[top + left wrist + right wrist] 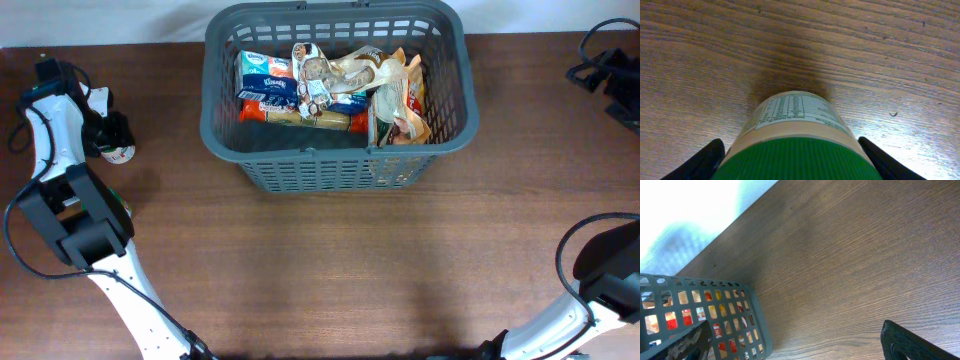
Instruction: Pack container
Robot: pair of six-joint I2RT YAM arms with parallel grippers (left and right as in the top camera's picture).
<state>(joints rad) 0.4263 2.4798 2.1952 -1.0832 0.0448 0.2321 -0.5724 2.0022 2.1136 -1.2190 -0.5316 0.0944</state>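
The basket point(335, 165) sits upright at the far middle of the tabletop point(330, 270), mouth up, long axis running left to right, already heaped with groceries point(330, 90). One jar point(795, 115) and another item remain outside, well to its left. The left hand point(790, 152) straddles the jar's lid, though whether it is clamped cannot be told. The right hand point(795, 345) hangs wide and empty.

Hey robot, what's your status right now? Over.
Left gripper straddling green-lidded jar, grip unconfirmed. Right gripper open, empty, beside basket. Basket part-full of groceries. Nothing between jar and basket.
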